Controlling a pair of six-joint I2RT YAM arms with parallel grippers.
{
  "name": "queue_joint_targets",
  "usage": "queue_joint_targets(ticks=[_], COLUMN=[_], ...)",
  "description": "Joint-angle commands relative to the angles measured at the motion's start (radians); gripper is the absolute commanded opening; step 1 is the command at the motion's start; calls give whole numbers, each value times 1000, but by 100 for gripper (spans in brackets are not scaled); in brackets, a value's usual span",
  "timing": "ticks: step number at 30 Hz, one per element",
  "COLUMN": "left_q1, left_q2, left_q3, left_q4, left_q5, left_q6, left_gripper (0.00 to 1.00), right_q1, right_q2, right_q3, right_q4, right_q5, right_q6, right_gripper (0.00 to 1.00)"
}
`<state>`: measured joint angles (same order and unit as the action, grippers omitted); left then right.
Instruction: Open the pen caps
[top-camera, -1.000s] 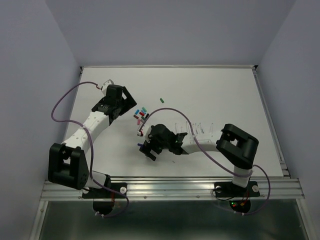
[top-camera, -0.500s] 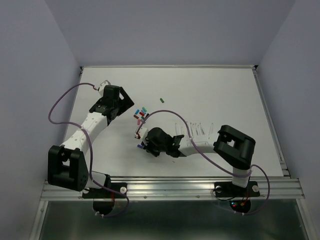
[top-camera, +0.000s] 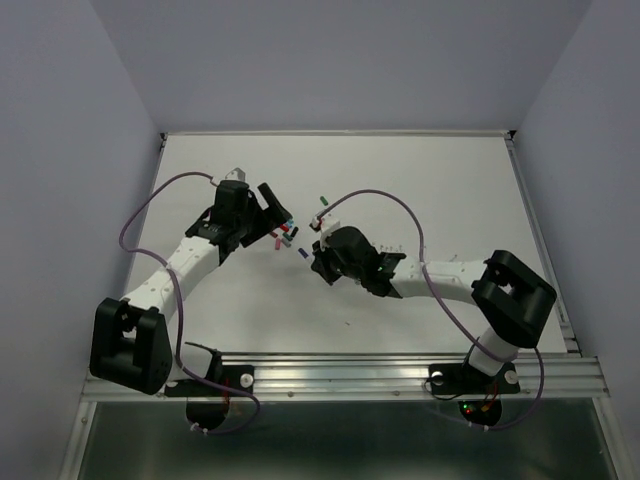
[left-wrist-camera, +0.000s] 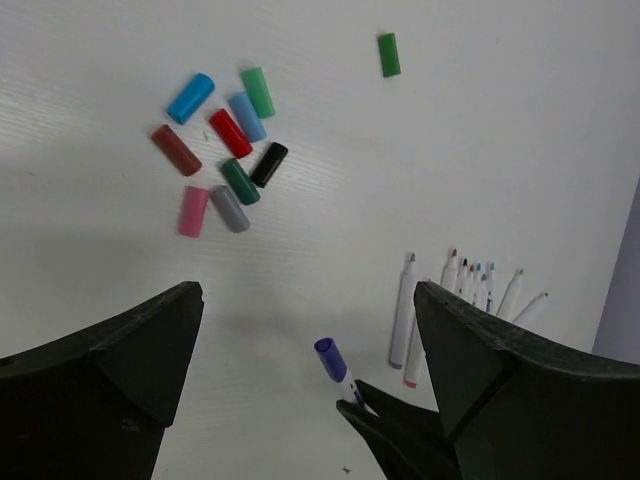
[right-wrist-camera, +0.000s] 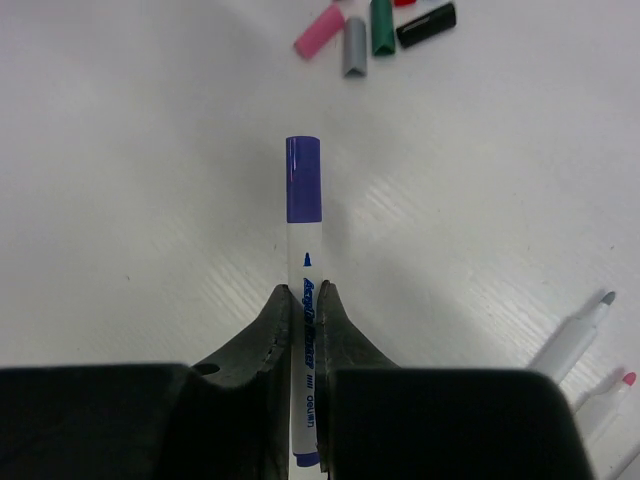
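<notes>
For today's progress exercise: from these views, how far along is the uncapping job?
Done: loose caps lie clustered on the table, uncapped pens in a row nearby. In hand: the right gripper clamps a pen with its purple cap on; the left gripper is open, facing it. Left: pulling that cap; no other capped pen shows.

Worktop (left-wrist-camera: 520, 150): white, matt, fine ribbed grain. Loose caps (left-wrist-camera: 230, 132): smooth plastic, soft sheen. Pen (right-wrist-camera: 305, 330) barrel: smooth white plastic with blue print. Its purple cap (right-wrist-camera: 303, 180) is semi-gloss. Jaws of left gripper (left-wrist-camera: 307, 295) and right gripper (right-wrist-camera: 305, 295): black, matt, slightly grainy plastic. Bare barrels (left-wrist-camera: 403, 320): smooth white plastic. Rail (top-camera: 340, 372) at near edge: grooved bare metal, dull shine. Cables (top-camera: 375, 192): smooth purple sheath.
</notes>
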<state>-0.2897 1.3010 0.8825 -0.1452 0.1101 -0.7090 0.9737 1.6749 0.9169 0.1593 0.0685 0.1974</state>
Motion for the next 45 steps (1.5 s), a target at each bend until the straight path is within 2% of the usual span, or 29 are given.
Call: queue_joint_targets(ticks=[1,9,17,29,32,35,45], left_q1=[-77,-138,-161,-180,-181,-184,-189], left_q2=[-39,-23,-22,-6,-5,0,20], left_q3=[-2,22,30,42,47,52,58], left_q4=[61,76,67,53,53,53,53], left_q5=[17,-21,-46,-69,-67,-72,-66], left_q6=[-43,-86,-106,-113,-115,-113,-110], left_gripper=[98,86,60,59,51,38,36], right_q1=[-32,-73,-82,-92,-92,-92,-92], right_q2=[-50,-84,-95,-89,-84,-80,-58], right_q3=[-4,-6,28,62,69,76,111], right_q4=[128,203,201,198,198,198,200], right_q5=[-33,-76,-18,-9,-12,-13,-27], right_q6=[112,183,227,226,218,214,188], right_gripper=[1,1,1,1,1,1,1])
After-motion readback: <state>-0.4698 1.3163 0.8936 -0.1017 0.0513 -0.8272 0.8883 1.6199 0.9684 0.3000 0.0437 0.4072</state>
